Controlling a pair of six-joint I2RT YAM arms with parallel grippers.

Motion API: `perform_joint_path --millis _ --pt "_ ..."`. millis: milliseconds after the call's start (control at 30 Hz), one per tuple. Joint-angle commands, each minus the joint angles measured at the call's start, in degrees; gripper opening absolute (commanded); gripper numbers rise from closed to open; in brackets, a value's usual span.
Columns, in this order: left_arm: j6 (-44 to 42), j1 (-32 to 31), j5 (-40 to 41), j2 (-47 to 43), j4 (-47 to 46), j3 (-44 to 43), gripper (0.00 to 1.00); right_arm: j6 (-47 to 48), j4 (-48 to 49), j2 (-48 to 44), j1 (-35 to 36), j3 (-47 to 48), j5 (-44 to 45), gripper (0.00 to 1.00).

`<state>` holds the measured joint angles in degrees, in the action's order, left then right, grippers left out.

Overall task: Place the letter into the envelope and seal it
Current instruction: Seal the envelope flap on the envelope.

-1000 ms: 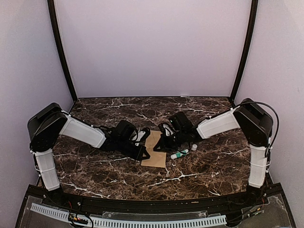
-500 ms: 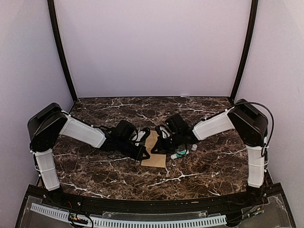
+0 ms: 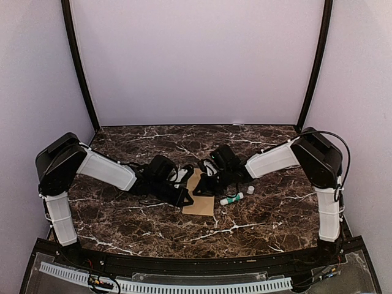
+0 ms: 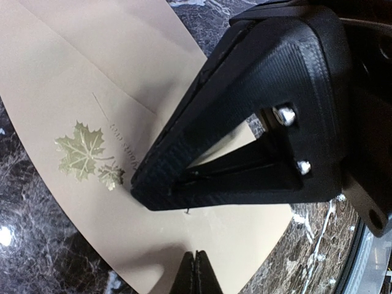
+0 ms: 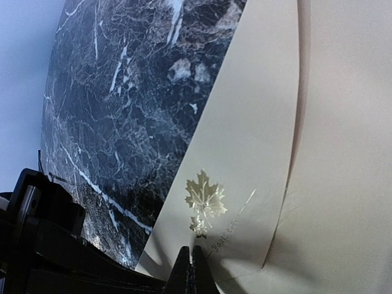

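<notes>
Left gripper (image 3: 185,198) and right gripper (image 3: 203,186), both closed tight and empty, meet tip-down over the flat tan-brown kraft paper envelope (image 3: 200,206), which lies at the centre of the dark marbled worktop (image 3: 275,211).

The right tool (image 5: 192,252) — tips pressed together — points at the gold maple leaf (image 5: 205,197) on the envelope (image 5: 245,135).

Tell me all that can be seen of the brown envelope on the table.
The envelope is plain tan paper, lying flat on the dark marble table. A gold maple leaf with small print is stamped on it, beside a fold line. The shut left hand and the shut right hand meet over its far part, tips at the paper. Whether the flap is sealed cannot be told.
</notes>
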<state>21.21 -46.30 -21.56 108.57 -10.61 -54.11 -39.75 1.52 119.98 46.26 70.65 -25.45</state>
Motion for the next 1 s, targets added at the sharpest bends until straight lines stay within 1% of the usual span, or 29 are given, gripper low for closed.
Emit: perform_joint_path --millis 0,233,567,967 --pt "-0.72 -0.05 1.47 1.67 3.71 1.28 0.00 -0.49 -1.72 2.60 -1.53 0.93 2.79 0.00" --pt "-0.87 -0.02 1.51 1.64 3.84 1.20 0.00 -1.41 1.59 3.32 -3.28 1.35 1.72 0.00" --pt "-1.05 -0.06 1.54 1.81 4.09 0.93 0.00 -0.78 0.85 6.79 -4.88 5.00 1.13 0.00" --pt "-1.09 -0.04 1.52 1.86 4.18 0.91 0.00 -1.46 1.41 5.31 -5.85 2.59 0.77 0.00"
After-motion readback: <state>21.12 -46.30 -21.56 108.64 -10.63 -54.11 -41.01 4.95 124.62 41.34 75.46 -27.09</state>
